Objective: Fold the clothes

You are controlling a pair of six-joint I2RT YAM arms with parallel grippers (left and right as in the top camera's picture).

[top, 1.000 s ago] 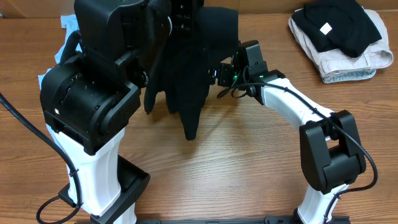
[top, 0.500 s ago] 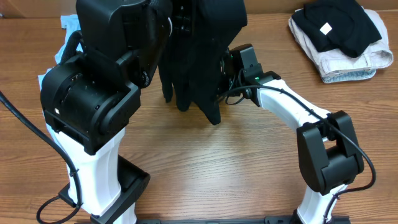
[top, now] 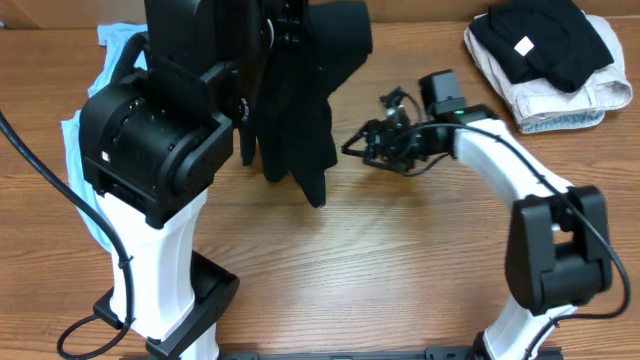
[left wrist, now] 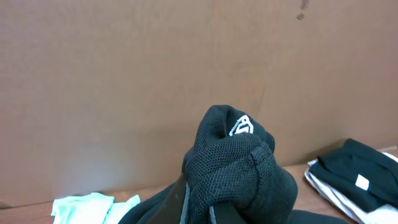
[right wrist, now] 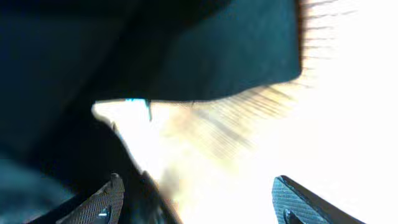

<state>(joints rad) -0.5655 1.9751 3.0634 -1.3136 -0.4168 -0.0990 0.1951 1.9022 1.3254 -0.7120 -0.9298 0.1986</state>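
Observation:
A black mesh garment [top: 300,110] hangs bunched from my left gripper [left wrist: 200,210], which is shut on its top fold [left wrist: 233,165] above the table. The garment's lower tip dangles just over the wood. My right gripper [top: 362,148] is open and empty, a little to the right of the hanging garment and apart from it. In the right wrist view its two fingertips [right wrist: 199,202] stand wide apart, with dark cloth [right wrist: 155,50] ahead at the upper left; the rest of that view is overexposed.
A stack of folded clothes [top: 548,58], black on beige, lies at the back right; it also shows in the left wrist view [left wrist: 354,177]. A mint cloth [top: 88,120] lies at the left, partly under my left arm. A cardboard wall [left wrist: 155,74] backs the table.
My right gripper has moved toward the front of the table, still beside the garment. The hanging garment has swung back to the left.

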